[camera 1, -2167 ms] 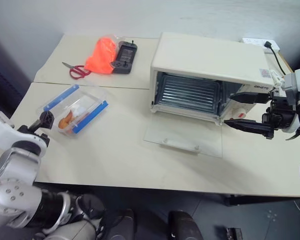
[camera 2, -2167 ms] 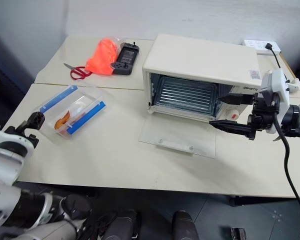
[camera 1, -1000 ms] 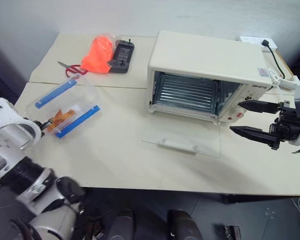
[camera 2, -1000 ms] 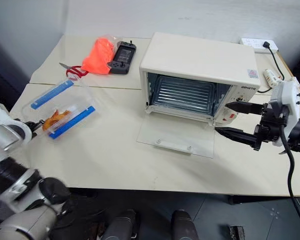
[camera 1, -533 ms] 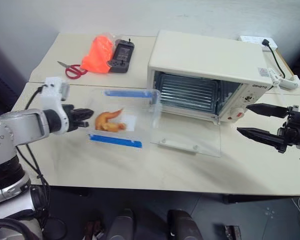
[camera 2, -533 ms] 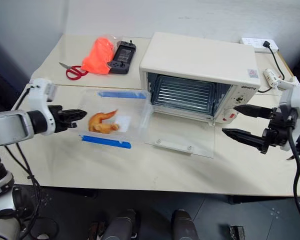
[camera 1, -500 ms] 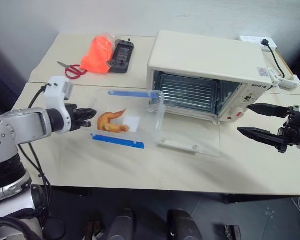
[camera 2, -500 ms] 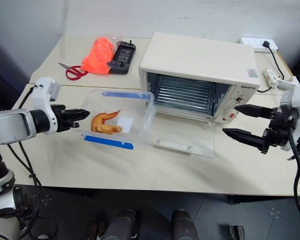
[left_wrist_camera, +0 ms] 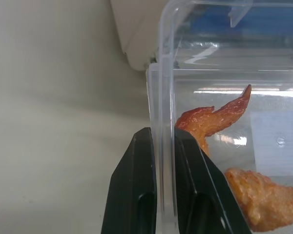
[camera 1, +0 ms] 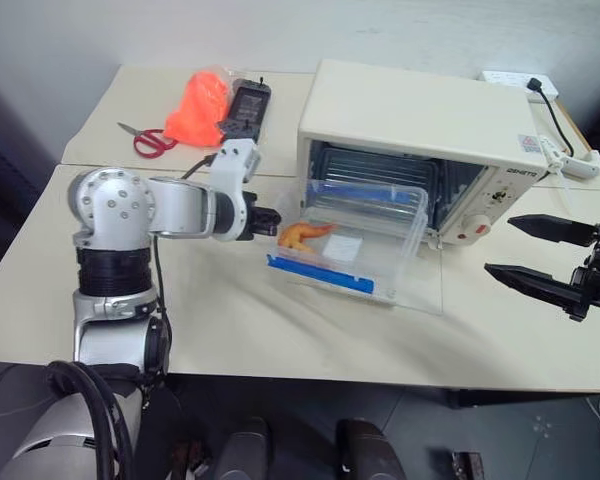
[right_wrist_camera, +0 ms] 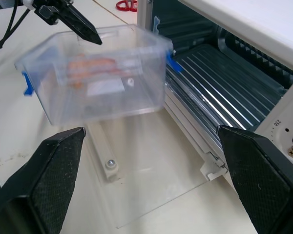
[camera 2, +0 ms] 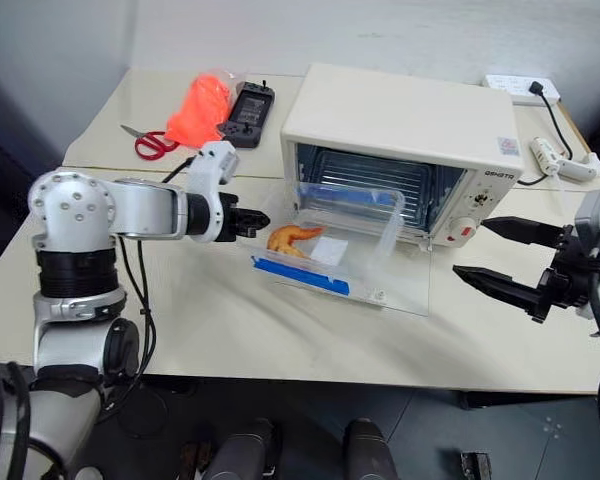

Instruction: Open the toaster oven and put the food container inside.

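The food container [camera 1: 352,235], a clear box with blue clips and orange food inside, hangs tilted over the dropped glass door [camera 1: 365,285], just before the toaster oven [camera 1: 420,150] mouth. The left gripper [left_wrist_camera: 162,146] pinches one thin end wall between its fingers. Judged light but flexible and slick, it may swing from that single-wall hold; gripping the rim is sensible. The right gripper [camera 1: 540,255] waits spread apart, holding nothing.

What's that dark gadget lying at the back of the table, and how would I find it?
Start at the big cream toaster oven and look to its left, at the table's far edge. There a bright orange bag lies beside red-handled scissors. The gadget lies against the bag on the oven side: flat, black, with a small screen and buttons, the only dark thing there.
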{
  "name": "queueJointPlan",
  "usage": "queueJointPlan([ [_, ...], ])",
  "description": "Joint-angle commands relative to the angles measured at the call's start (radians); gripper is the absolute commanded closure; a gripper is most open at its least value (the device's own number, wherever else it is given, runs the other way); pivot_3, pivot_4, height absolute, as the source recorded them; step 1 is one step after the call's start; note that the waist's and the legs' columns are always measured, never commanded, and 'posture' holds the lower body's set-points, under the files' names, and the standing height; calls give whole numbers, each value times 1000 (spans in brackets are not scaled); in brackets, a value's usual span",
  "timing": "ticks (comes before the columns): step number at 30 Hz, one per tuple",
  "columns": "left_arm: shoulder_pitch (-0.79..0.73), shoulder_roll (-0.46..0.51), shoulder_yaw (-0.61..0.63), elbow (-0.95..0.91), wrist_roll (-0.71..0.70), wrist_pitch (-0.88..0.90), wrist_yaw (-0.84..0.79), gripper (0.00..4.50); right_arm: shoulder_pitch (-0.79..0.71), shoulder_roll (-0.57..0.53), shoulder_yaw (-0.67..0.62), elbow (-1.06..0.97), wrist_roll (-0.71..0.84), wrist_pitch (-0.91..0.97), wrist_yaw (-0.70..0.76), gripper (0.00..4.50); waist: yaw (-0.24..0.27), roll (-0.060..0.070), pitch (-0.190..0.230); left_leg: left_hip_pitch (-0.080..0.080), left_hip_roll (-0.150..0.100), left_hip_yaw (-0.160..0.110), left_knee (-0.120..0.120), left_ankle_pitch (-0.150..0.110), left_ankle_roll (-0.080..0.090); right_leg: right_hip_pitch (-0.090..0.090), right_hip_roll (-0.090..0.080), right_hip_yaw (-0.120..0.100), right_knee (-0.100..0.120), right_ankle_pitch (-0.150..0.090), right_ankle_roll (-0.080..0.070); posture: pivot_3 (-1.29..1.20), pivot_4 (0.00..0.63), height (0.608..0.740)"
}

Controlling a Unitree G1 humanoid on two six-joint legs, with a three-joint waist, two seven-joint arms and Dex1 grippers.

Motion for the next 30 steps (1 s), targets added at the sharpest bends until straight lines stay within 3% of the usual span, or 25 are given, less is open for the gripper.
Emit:
queueJointPlan([
  [1, -65, -4, -52, -19, 57, -13, -66, 4361, 20, 16, -56, -46, 27, -3, -21, 0, 0, 0, 0, 0, -1, 0, 0, 0, 0, 0, 0, 0, -1, 0, 0, 0, 150, 740],
  [3, -72, -13, -60, -8, 93, -13, -96, 4361, 27, 21, -58, -55, 30, -3, -31, 0, -1, 0, 0, 0, -1, 0, 0, 1, 0, 1, 0, 0, -3, 0, 0, 0, 150, 740],
  [10, -62, -66, -16, 19, 229, -31, -148, 2435, 37, 35, -49, -76, 32, -10, -65, 0, -1, 0, 0, 1, 0, 0, 0, 1, -1, 0, 0, 0, -3, 0, 0, 0, 150, 740],
  [15, -36, -88, 56, -18, 267, -26, -190, 1327, 59, 40, -48, -76, 16, -18, -74, 0, 0, 0, 0, 1, -1, 0, 0, 1, 0, 0, 0, 0, -3, 0, 0, 0, 150, 740],
  [21, -44, -9, 111, -58, 253, -152, -372, 1327, 77, 23, -88, -70, 26, -9, -74, 0, -2, 0, 0, 1, 0, 0, 0, 1, -1, 0, 0, 0, -2, 0, 0, 0, 150, 740],
  [22, -38, 20, 112, -70, 238, -195, -443, 1307, 79, 19, -99, -77, 36, 1, -74, 189, -2, 0, 0, 1, 0, 0, 0, 1, -1, 0, 0, 0, -2, 0, 0, 0, 150, 740],
  [25, -5, 116, 112, -119, 183, -333, -709, 1877, 91, 10, -139, -115, 100, 46, -66, 913, -2, 0, 0, 1, 0, 0, 0, 1, -1, 0, 0, 0, -3, 0, 0, 0, 150, 740],
  [30, 80, 292, 38, -145, 175, -488, -1087, 3228, 102, 7, -187, -196, 231, 128, -98, 2399, -4, 1, 0, 1, 1, 0, -2, 1, -1, 1, 1, 0, -5, 0, 0, 0, 150, 740],
])
